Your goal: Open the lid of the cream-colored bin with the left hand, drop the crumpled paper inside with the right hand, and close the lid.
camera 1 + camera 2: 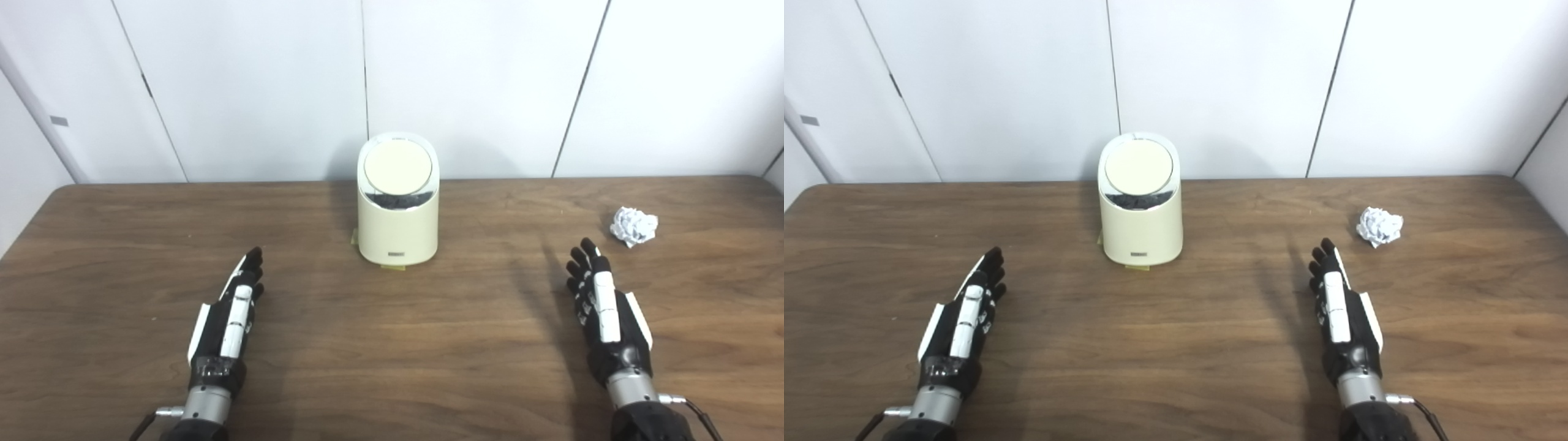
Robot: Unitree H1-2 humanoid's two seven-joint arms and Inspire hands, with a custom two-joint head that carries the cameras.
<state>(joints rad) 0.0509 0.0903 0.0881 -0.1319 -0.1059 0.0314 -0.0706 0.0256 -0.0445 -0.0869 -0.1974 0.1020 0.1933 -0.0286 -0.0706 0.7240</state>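
1. Centre stage, the cream-colored bin (398, 226) stands upright on the wooden table (392, 343), long axis vertical, out ahead of both hands and roughly midway between them, nearer the far edge than the near one.
2. Its round lid (397, 168) is down and slopes toward the hands, so the top face tilts our way; a dark reflective band sits just beneath it.
3. There's a small dark label (397, 253) low on the front wall, facing the hands; the writing is too small to read. Bits of yellowish tape (392, 266) peek out at the base.
4. The crumpled paper (634, 226) lies loose on the table, ahead of the right hand and a little to its outer side, near its fingertips but not touching, well apart from the bin.
5. The left hand (229, 315) is held well above the table, fingers stretched forward and a little apart, holding nothing, angled slightly inward toward the bin.
6. The right hand (603, 309) mirrors it: fingers extended, spread a touch, empty, pointing ahead.
7. Open wood runs between each hand and the bin, and between the two hands. Beyond the bin the table's far edge meets a white panelled wall (478, 86) close behind.
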